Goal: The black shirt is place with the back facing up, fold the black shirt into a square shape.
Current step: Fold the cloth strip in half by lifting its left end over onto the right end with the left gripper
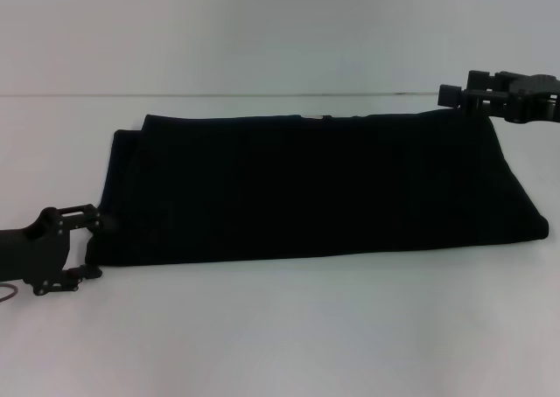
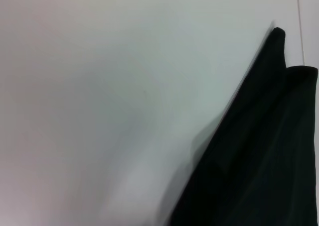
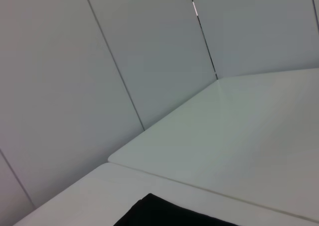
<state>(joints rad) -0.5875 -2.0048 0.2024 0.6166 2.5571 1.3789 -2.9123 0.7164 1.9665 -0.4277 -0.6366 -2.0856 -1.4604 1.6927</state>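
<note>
A: Head view, item one?
B: Black shirt (image 1: 315,187), folded to a long band, lying crosswise mid-desk, nearer the far edge. Not yet square; likely one more fold, end to end.

A: Item two?
B: Left gripper (image 1: 86,240), low at the shirt's left end toward the near-left corner, fingers apart and bracketing the cloth edge. Probably placed there to pinch that end. No cloth is actually caught.

A: Item three?
B: Right gripper (image 1: 459,96), raised near the shirt's far-right corner, by the far edge of the desk (image 1: 280,327). Holding nothing visible; how far open, cannot tell.

A: Left wrist view?
B: Black shirt (image 2: 259,156) again, layered edge and a pointed corner on bare desk (image 2: 99,86). No fingers shown.

A: Right wrist view?
B: Only a corner of the black shirt (image 3: 164,213), white desk (image 3: 239,136) beyond, panelled wall (image 3: 99,61) behind. No fingers shown.
</note>
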